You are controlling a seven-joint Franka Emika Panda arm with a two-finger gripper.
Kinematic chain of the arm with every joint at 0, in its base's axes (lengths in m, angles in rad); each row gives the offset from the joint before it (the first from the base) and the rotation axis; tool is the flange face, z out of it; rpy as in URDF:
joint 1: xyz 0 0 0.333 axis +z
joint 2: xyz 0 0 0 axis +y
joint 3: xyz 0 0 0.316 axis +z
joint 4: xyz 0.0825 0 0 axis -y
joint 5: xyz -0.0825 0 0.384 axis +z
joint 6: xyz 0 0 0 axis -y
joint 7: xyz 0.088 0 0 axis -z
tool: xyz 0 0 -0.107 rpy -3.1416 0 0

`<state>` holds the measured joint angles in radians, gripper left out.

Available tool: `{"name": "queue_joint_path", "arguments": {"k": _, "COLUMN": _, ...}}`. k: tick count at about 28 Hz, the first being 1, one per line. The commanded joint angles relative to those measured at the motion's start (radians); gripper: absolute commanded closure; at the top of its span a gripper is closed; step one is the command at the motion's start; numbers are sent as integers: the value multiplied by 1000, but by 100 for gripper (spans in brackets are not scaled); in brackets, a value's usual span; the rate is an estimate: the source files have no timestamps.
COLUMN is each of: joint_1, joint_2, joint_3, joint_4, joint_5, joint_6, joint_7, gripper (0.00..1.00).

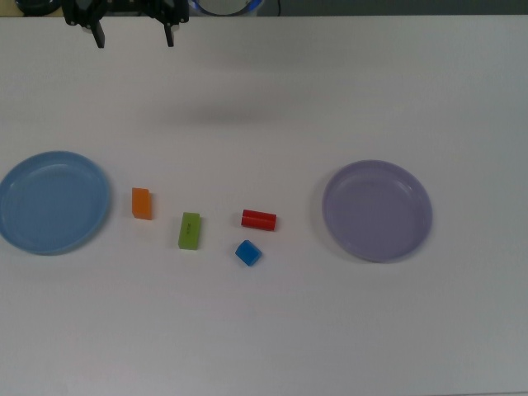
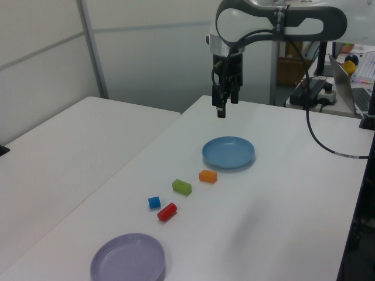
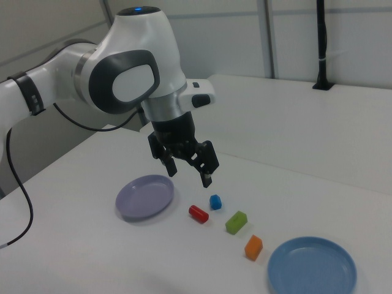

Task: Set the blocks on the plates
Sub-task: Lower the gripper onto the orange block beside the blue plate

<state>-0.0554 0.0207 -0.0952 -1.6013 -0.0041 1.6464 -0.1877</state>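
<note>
Gripper: we see the gripper [image 3: 188,168] high above the table [image 1: 272,330], fingers spread wide, holding nothing.
Blocks: in the top view the orange block [image 1: 142,203], green block [image 1: 190,231], red block [image 1: 259,219] and blue cube [image 1: 248,252] lie on the table between the plates, none on a plate.
Plates: we find the blue plate [image 1: 21,227] at the top view's left and the lavender plate [image 1: 363,239] at the top view's right, well apart.
</note>
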Motion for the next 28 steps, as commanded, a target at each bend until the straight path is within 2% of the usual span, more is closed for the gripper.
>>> {"name": "queue_joint_path", "arguments": {"k": 1, "joint_1": 5, "joint_2": 18, "joint_3": 3, "joint_4": 0, "joint_5": 16, "joint_6": -14, "joint_7": -53, "gripper": 0}}
{"name": "queue_joint_path", "arguments": {"k": 11, "joint_1": 3, "joint_2": 100, "joint_3": 6, "joint_4": 1, "joint_5": 13, "joint_6": 104, "joint_7": -49, "gripper": 0}}
{"name": "queue_joint_path", "arguments": {"k": 16, "joint_1": -4, "joint_2": 171, "joint_3": -1, "joint_4": 0, "joint_5": 10, "joint_6": 174, "joint_7": -47, "gripper": 0}}
{"name": "queue_joint_path", "arguments": {"k": 23, "joint_1": -4, "joint_2": 333, "joint_3": -3, "joint_4": 0, "joint_5": -5, "joint_6": 289, "joint_7": -7, "gripper": 0}}
{"name": "queue_joint_path", "arguments": {"k": 28, "joint_1": -6, "joint_2": 390, "joint_3": -3, "joint_4": -2, "joint_5": -24, "joint_6": 335, "joint_7": 22, "gripper": 0}}
